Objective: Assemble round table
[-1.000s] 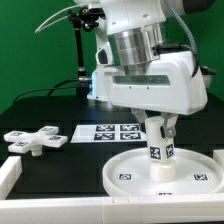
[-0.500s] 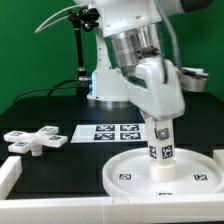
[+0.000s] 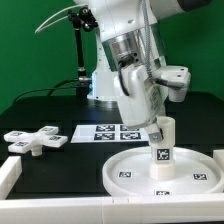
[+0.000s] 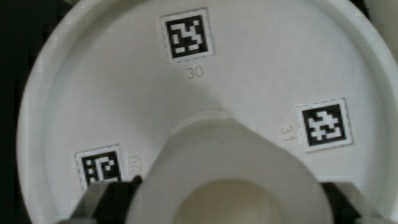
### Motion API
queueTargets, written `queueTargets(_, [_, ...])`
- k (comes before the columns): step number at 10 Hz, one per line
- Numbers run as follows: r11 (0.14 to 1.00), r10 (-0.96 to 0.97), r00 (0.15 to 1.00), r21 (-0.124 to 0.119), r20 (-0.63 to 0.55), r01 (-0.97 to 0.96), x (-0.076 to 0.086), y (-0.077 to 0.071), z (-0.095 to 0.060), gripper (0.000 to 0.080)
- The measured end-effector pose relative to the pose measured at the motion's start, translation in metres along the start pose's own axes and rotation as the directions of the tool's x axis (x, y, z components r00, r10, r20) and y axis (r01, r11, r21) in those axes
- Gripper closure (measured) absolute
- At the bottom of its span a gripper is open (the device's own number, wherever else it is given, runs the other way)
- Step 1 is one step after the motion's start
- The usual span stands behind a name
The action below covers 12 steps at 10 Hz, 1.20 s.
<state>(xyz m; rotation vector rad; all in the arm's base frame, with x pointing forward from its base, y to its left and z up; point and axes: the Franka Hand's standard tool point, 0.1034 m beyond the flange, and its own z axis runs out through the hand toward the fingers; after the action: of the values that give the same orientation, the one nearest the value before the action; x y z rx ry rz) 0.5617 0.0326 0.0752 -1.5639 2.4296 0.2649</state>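
The large rimmed round disc [image 3: 165,172] lies flat on the black table at the exterior view's right front. The short thick cylinder leg [image 3: 162,150] stands upright at the disc's middle, tags on its side. My gripper [image 3: 161,127] is shut on the leg's upper part. In the wrist view the leg [image 4: 228,178] fills the space between my fingers [image 4: 111,190], with the disc [image 4: 214,80] and its tags behind it. The four-armed cross base [image 3: 34,141] lies on the table at the exterior view's left.
The marker board [image 3: 105,132] lies flat between the cross base and the disc. A low white wall [image 3: 10,172] borders the table at the exterior view's front left. A black stand [image 3: 80,55] and a green backdrop are behind.
The wrist has turned about the upright leg: the gripper body swung from facing front toward the exterior view's left. The leg stays at the disc's middle.
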Motion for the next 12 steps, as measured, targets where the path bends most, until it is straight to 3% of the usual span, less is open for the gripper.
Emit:
queueTargets(3, [0.973,0.231,0.973,0.017,0.011,-0.231,-0.0025,-0.0038,-0.0016,0.039])
queueTargets(5, [0.975,0.22,0.975,0.019,0.01,-0.22,-0.003,-0.0038,-0.0013,0.039])
queueTargets(6, [0.983,0.181,0.983,0.017,0.009,-0.181,-0.0031,-0.0036,-0.0012,0.0222])
queueTargets(7, [0.991,0.133,0.991,-0.006,0.013,-0.133,-0.0062,-0.0036,-0.0028,0.0171])
queueTargets(8, [0.991,0.134,0.991,-0.005,0.015,-0.134,-0.0065,-0.0038,-0.0025,0.0156])
queueTargets(12, [0.974,-0.228,0.974,-0.007,0.015,0.228,-0.0063,-0.0032,-0.0023,0.015])
